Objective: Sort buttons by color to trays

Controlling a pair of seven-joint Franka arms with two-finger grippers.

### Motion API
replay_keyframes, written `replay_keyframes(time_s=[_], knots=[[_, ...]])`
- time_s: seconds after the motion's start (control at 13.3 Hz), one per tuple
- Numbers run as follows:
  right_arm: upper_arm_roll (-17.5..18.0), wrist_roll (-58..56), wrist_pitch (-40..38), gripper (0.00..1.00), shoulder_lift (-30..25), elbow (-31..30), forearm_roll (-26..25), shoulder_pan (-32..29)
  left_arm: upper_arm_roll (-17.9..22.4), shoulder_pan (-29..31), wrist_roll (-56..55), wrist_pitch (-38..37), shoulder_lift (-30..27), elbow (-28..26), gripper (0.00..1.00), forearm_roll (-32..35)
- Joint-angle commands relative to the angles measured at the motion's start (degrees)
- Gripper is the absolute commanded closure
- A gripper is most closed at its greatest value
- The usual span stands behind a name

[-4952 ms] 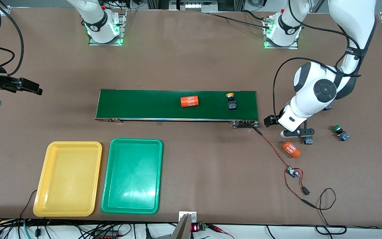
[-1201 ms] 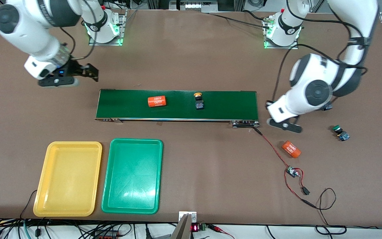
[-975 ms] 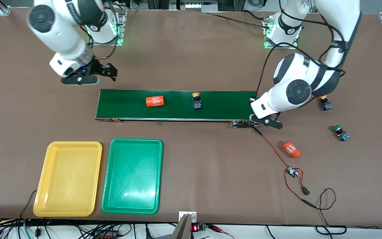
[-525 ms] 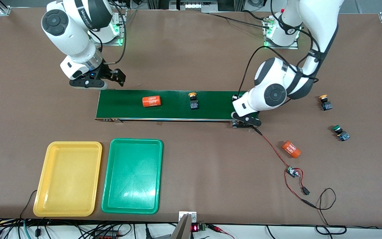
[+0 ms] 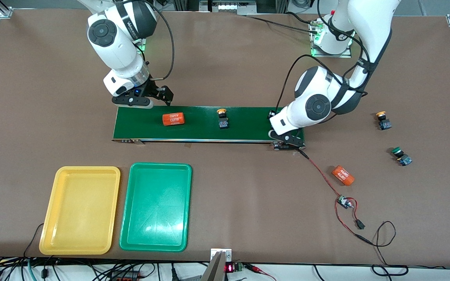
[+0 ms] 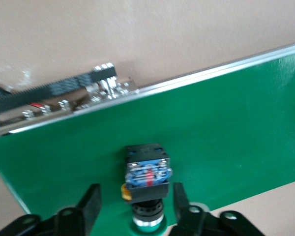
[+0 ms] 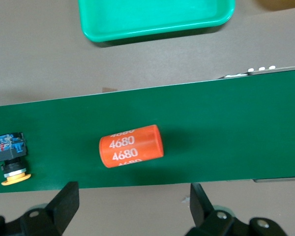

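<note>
A green-capped button (image 6: pixel 147 172) lies on the dark-green belt (image 6: pixel 226 123) at the left arm's end. My left gripper (image 6: pixel 136 192) (image 5: pixel 285 137) is open around it, both fingers clear of its body; the hand hides it in the front view. A yellow-capped button (image 5: pixel 222 119) (image 7: pixel 10 160) rides mid-belt. Another yellow one (image 5: pixel 382 121) and a green one (image 5: pixel 400 155) sit on the table toward the left arm's end. My right gripper (image 5: pixel 164 95) (image 7: pixel 133 191) hangs open and empty over the belt's edge by the orange cylinder. The yellow tray (image 5: pixel 79 210) and green tray (image 5: pixel 156 207) (image 7: pixel 152 17) hold nothing.
An orange cylinder marked 4680 (image 5: pixel 173 119) (image 7: pixel 132 146) lies on the belt near the right arm's end. A second one (image 5: pixel 343 175) lies on the table beside a small board with red and black wires (image 5: pixel 344 202).
My left gripper swung onto the belt's end and opened off the green button. My right arm swept in to the belt by the cylinder. Cylinder and yellow button drifted toward the right arm's end.
</note>
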Motion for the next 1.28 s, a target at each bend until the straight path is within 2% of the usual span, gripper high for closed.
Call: replay_keyframes(time_s=[0.0,0.23,0.38,0.45,0.75,0.98,1.13,1.2], knots=[[0.21,0.56,0.98,0.0,1.38,0.22,-0.6,1.39,-0.25,6.3,0.79,-4.84,-5.19,-0.27,0.0,-1.12],[0.64,-2.07,1.07,0.0,2.71,0.31,-1.91,2.54,0.19,16.48,0.71,-8.99,-6.88,-0.18,0.0,1.23],[1.35,-3.66,1.07,0.0,3.49,0.66,-2.01,2.54,0.19,22.56,0.88,-8.56,-5.13,-0.18,0.0,8.07],[1.44,-3.41,1.41,0.0,4.02,0.83,-2.01,2.89,0.19,24.85,0.97,-8.47,-4.6,-0.18,0.0,9.32],[1.52,-2.44,4.83,0.0,7.18,1.36,-1.92,3.94,0.36,35.57,1.06,-8.73,-2.31,-0.26,0.0,9.6],[1.44,-0.24,8.44,0.0,10.08,1.89,-2.27,5.78,0.36,40.33,5.44,-9.0,-0.47,-0.7,0.0,10.12],[1.44,-0.15,8.62,0.0,11.66,2.67,-2.18,6.58,0.28,42.27,5.98,-9.26,-0.98,-3.41,0.0,14.94],[1.44,-0.15,8.62,0.0,12.46,3.29,-2.53,6.84,0.36,43.67,7.37,-9.26,-1.42,-4.65,0.0,15.13]])
